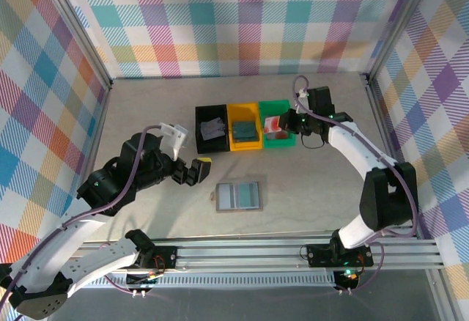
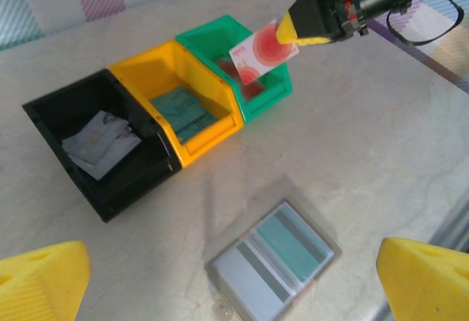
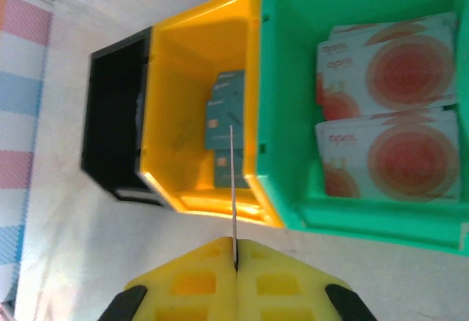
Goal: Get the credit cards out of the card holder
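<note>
- At the far middle of the table, the right gripper (image 3: 234, 262) is clamped on the edge of a reddish-pink card (image 2: 264, 46), holding it in the air at the green tray (image 2: 212, 31).
- Two piles of matching reddish-pink cards (image 3: 388, 116) already lie flat in that tray. Teal cards (image 3: 223, 123) sit in the yellow tray (image 1: 244, 108) beside it, and whitish-grey cards (image 2: 99, 141) in the black tray (image 1: 210, 110) on the left.
- The card holder (image 1: 238, 196) lies open and flat on the table (image 1: 315, 182), nearer than the trays and well apart from them.
- The left gripper (image 1: 195, 171) hovers just left of the holder with its fingers spread wide and nothing between them.
- The step in hand looks like sorting: a pulled card is about to be dropped in with its own colour.
- The next move calls for the card to be squarely over the green tray's opening before the jaws part, since it is held close to the wall shared with the yellow tray.
- One holder panel shows teal; whether that is a card left to pull cannot be told.
</note>
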{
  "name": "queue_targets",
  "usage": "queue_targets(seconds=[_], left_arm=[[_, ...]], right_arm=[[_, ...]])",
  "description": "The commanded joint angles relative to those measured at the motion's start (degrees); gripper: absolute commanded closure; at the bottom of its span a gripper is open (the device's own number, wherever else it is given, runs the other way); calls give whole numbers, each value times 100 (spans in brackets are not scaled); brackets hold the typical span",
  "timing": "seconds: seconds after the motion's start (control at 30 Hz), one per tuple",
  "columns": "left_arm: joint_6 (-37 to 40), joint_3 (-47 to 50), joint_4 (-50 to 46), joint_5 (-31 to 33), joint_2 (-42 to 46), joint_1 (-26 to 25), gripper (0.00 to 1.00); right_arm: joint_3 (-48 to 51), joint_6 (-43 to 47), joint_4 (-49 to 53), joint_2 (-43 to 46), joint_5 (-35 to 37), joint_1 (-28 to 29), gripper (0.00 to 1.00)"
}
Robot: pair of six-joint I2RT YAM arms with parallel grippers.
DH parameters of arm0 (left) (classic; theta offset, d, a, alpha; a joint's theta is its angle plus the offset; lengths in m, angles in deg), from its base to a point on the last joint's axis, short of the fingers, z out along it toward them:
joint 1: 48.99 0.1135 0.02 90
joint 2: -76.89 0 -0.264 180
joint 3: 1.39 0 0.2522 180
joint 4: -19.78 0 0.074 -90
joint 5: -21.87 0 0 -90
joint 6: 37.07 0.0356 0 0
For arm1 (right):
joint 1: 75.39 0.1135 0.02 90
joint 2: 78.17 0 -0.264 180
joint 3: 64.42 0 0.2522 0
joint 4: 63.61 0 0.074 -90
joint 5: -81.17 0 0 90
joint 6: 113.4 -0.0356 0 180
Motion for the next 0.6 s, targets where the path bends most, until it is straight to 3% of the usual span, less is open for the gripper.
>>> queue_targets(seconds=[0.0,0.57], left_arm=[[-93,19,277,282,-176,74,0],[-210,420,629,384,-266,75,0]], right_arm=[[-525,356,541,-471,407,-63,100],[-2022,669,880,-2126,115,-73,100]])
